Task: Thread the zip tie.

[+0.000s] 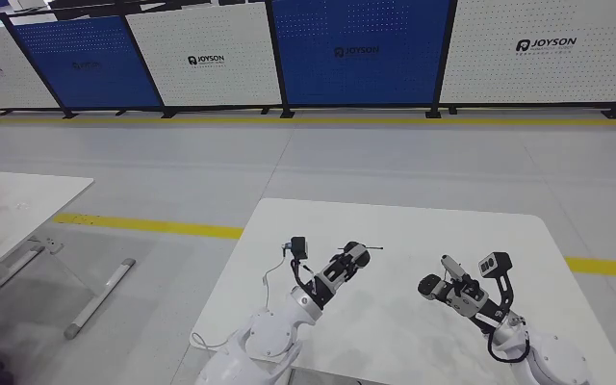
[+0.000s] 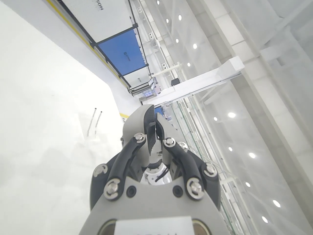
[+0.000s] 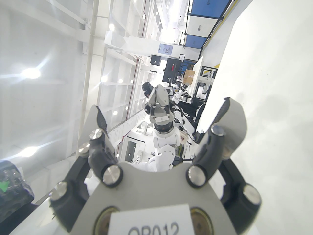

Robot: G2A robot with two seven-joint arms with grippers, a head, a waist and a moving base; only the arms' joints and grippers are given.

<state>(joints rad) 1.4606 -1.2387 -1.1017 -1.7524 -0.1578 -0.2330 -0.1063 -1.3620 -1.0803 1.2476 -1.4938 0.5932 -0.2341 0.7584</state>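
Now, left gripper closed; table beneath

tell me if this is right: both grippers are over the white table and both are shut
Not quite. The right gripper is open: the right wrist view shows it spread wide, with nothing between its jaws. The left gripper is shut, and both are over the white table.
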